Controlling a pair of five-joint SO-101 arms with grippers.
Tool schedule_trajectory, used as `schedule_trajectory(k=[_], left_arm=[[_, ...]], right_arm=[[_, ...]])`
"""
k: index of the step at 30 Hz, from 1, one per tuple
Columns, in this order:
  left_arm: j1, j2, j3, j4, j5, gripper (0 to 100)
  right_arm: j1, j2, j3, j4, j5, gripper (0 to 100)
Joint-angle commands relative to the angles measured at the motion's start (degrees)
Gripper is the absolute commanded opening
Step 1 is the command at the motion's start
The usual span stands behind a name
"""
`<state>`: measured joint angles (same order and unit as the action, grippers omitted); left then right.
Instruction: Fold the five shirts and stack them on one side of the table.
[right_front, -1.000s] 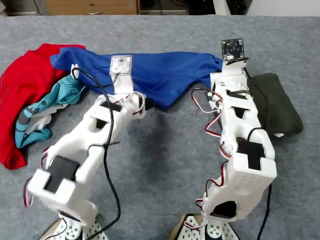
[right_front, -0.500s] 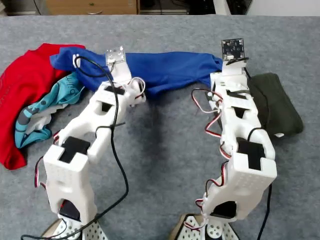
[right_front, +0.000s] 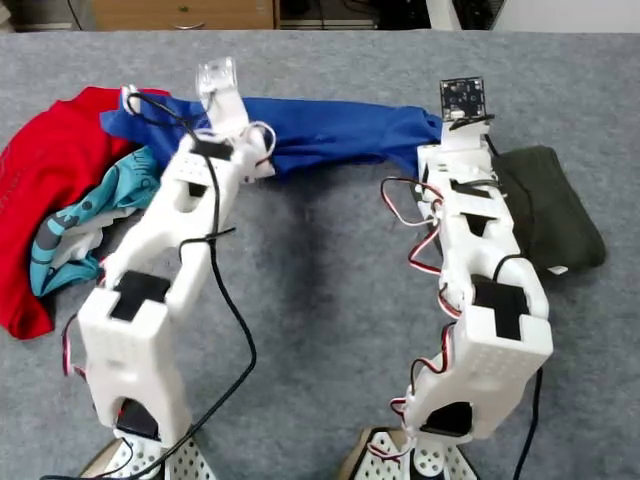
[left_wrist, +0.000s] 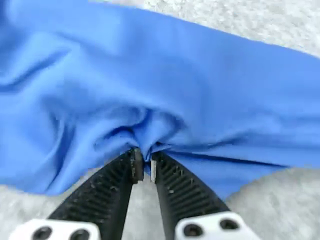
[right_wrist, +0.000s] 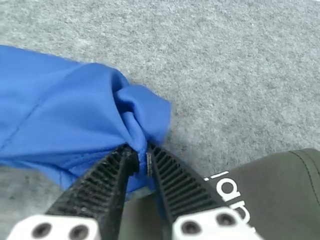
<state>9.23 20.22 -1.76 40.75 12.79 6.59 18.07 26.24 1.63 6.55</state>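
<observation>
Between the two grippers lay the blue shirt (right_front: 340, 140), stretched: the left gripper (left_wrist: 143, 167) was clamped on a bunched fold, the right gripper (right_wrist: 140, 157) on an end corner. Keeping both ends level and taut would likely fold it cleanly. Four shirts showed: one blue, one red shirt (right_front: 50, 180), one teal shirt (right_front: 125, 185), and one dark shirt (right_front: 550, 210) just beside the right gripper.

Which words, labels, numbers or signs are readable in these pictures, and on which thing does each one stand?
White letters on the dark green shirt: partly hidden behind the right end effector; no whole word is readable.
Small white mark on the same shirt, high view: too small to read.
Blue shirt: no text.
</observation>
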Motion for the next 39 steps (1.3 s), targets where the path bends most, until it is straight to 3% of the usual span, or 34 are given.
schedule_trajectory(k=[1,4,8,15,23,30,35,39], left_arm=[[-2.0,-10.1,-4.9,11.3,-0.7,2],[-2.0,-16.7,-5.6,16.4,-3.0,2],[-1.4,-25.6,-5.1,22.9,-12.1,2],[-4.1,-34.2,-0.7,34.5,-21.5,2],[-5.3,-51.6,-1.9,46.6,-30.2,2],[-5.6,-61.0,-13.6,59.7,-33.6,2],[-7.3,-63.6,-18.9,60.1,-33.2,2],[-5.9,-64.6,-16.2,60.1,-31.9,2]], right_arm=[[-1.7,-1.4,-5.1,2.0,0.4,0.5],[-1.7,-7.3,-7.2,12.4,0.2,0.5],[-2.0,-18.9,-9.7,26.2,0.4,0.5],[-5.9,-39.5,-14.4,42.8,0.8,0.5],[-6.8,-59.8,-14.5,51.5,6.9,0.5],[-6.8,-76.6,-19.8,54.0,12.0,0.5],[-7.0,-80.5,-29.8,59.3,13.6,0.5],[-10.9,-79.7,-32.2,62.8,18.5,0.5]])
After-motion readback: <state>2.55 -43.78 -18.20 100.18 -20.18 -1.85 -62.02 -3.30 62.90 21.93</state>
